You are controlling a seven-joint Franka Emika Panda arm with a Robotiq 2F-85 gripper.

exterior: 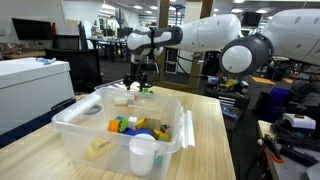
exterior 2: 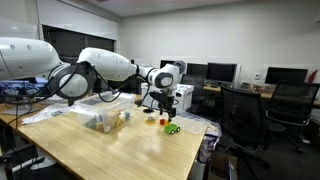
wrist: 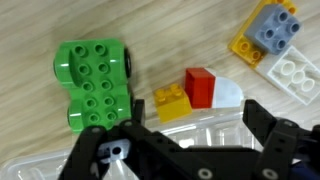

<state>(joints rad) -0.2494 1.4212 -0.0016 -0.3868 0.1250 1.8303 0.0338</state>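
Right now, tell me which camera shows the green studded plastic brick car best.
The wrist view: the green studded plastic brick car lies large there, with its studs and dark wheels clear. In an exterior view it is only a small green blob; in an exterior view, barely a green speck.

no text, label, brand, number or sign can be read in any view. the studs of the green brick [wrist: 95, 85] at the left of the wrist view are too blurred for lettering. the clear bin [exterior: 80, 140] and the monitors [exterior 2: 222, 71] at the upper right are too small to read.
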